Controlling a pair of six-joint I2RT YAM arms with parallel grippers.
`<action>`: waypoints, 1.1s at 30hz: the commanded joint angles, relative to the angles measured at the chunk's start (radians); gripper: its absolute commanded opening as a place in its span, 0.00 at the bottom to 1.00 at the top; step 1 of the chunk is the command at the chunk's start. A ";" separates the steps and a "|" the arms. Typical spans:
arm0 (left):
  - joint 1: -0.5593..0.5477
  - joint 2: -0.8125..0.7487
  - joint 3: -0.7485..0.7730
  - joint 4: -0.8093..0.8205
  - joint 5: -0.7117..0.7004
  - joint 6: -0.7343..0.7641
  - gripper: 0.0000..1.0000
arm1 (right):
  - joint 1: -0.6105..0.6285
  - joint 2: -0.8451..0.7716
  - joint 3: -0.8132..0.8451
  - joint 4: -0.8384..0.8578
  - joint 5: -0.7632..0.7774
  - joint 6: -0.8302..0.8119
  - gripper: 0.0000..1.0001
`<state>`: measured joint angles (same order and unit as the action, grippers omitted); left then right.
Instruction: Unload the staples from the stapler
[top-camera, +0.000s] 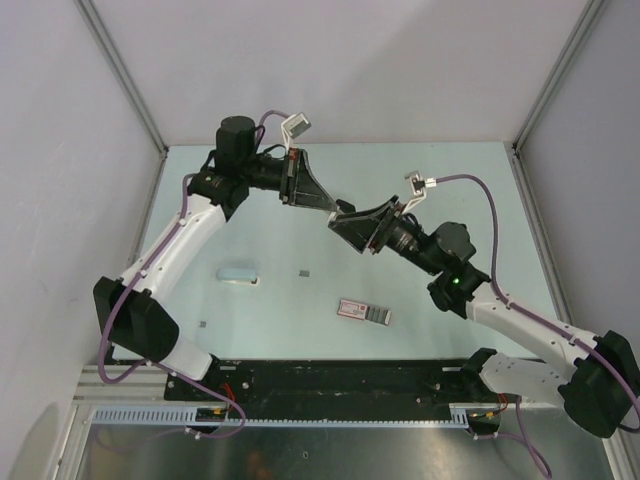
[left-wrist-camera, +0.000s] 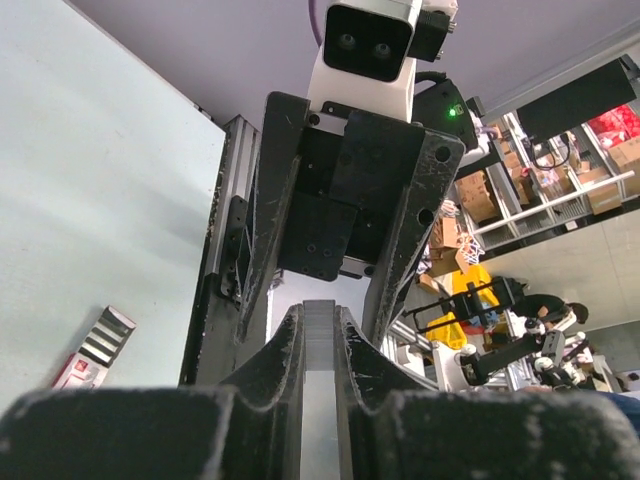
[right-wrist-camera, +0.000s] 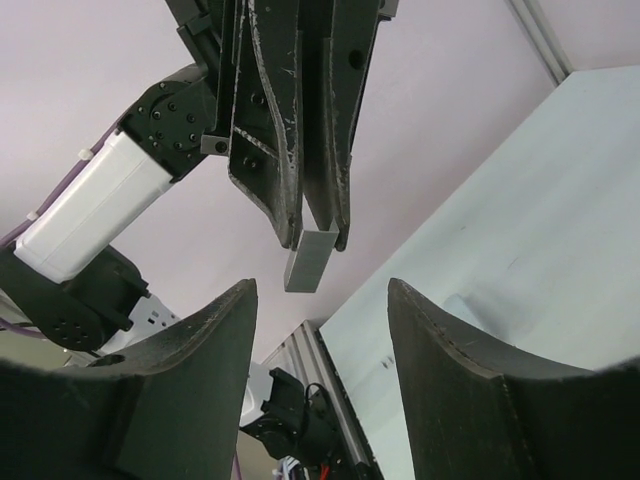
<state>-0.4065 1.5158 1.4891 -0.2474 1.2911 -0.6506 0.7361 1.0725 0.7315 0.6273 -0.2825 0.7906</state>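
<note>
A grey ribbed strip of staples (right-wrist-camera: 310, 262) is held up in the air, with my left gripper (top-camera: 333, 208) shut on it. In the left wrist view the staples (left-wrist-camera: 320, 335) stand straight between the left gripper's (left-wrist-camera: 320, 322) two black fingers. My right gripper (right-wrist-camera: 320, 287) faces it tip to tip, open, its fingers (right-wrist-camera: 440, 340) apart on either side just below the strip's free end and not touching it. From above, the right gripper (top-camera: 342, 221) meets the left one over the table's middle. The stapler lies on the table to the left.
A flat pink-and-white box (top-camera: 362, 311) lies on the table in front of the grippers. The pale blue rounded stapler (top-camera: 237, 274) lies to the left. Two small dark specks (top-camera: 304, 270) rest on the table (top-camera: 450, 190). Grey walls close in the sides and back.
</note>
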 joint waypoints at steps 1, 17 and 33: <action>-0.013 -0.046 -0.017 0.047 0.050 -0.033 0.12 | 0.014 0.015 0.049 0.079 -0.011 0.021 0.58; -0.014 -0.064 -0.057 0.079 0.047 -0.047 0.13 | 0.044 0.035 0.051 0.133 0.022 0.062 0.39; -0.013 -0.082 -0.080 0.088 0.017 -0.037 0.48 | 0.047 0.001 0.051 0.023 0.069 0.024 0.08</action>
<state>-0.4156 1.4811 1.4174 -0.1814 1.3041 -0.6842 0.7780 1.1076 0.7357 0.6735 -0.2413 0.8436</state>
